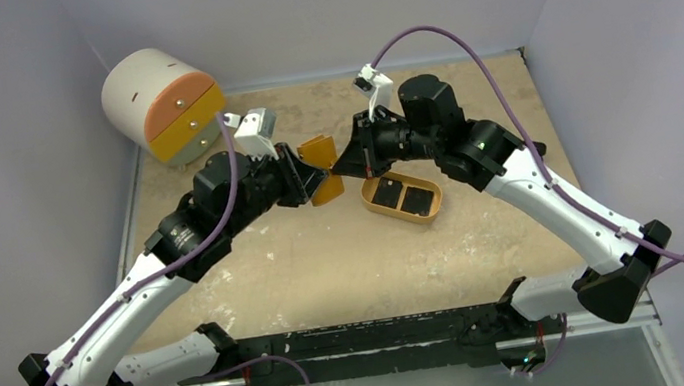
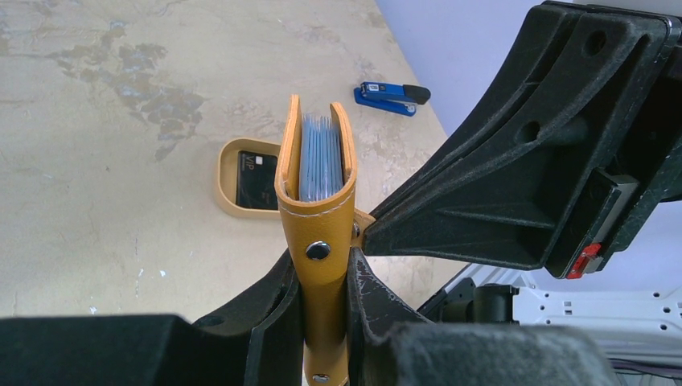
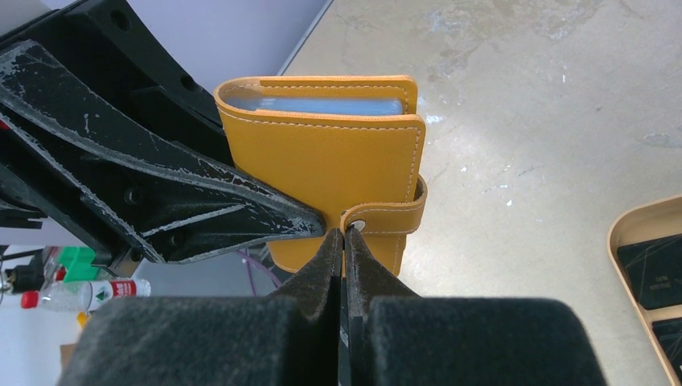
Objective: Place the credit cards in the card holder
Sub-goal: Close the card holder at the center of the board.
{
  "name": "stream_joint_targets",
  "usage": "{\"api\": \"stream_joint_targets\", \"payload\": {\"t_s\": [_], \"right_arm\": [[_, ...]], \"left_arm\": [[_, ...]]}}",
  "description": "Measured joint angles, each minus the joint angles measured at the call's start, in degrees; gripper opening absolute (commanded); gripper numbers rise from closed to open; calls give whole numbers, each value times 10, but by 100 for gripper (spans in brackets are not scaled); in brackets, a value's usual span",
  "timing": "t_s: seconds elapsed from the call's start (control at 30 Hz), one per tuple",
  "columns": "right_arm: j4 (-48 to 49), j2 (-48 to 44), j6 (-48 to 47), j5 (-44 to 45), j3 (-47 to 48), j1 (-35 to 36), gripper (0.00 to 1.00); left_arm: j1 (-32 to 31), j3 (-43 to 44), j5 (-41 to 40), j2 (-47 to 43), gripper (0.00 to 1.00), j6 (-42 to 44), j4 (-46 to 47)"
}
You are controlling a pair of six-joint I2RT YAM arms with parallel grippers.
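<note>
Table (image 1: 329, 275): sandy, stained top filling the middle of the overhead frame.
Tray (image 1: 371, 201): orange oval lying flat on the table, just right of centre in the overhead frame.
Cards (image 1: 415, 202): two black ones, side by side inside the tray.
Holder (image 1: 318, 153): centre of the overhead frame, held up off the table. It is folded, with pale blue sleeves showing between its orange covers. Whether the snap is fastened cannot be told.
Left gripper (image 2: 322, 281): clamped on the holder's lower end, one finger on each cover.
Right gripper (image 3: 344, 241): fingers pressed together on the tip of the holder's snap tab.
Gadget (image 2: 392, 95): blue and black, upper middle of the left wrist frame, on the table beyond the tray.
Drawers (image 1: 162, 102): white cylinder with orange and yellow fronts, upper left of the overhead frame.
</note>
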Motion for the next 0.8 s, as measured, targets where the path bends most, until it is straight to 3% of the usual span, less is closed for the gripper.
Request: {"api": "stream_joint_targets", "payload": {"t_s": [0.8], "right_arm": [[-21, 17, 0, 4, 31, 3, 0]], "left_arm": [[13, -3, 35, 1, 0, -6, 20]]}}
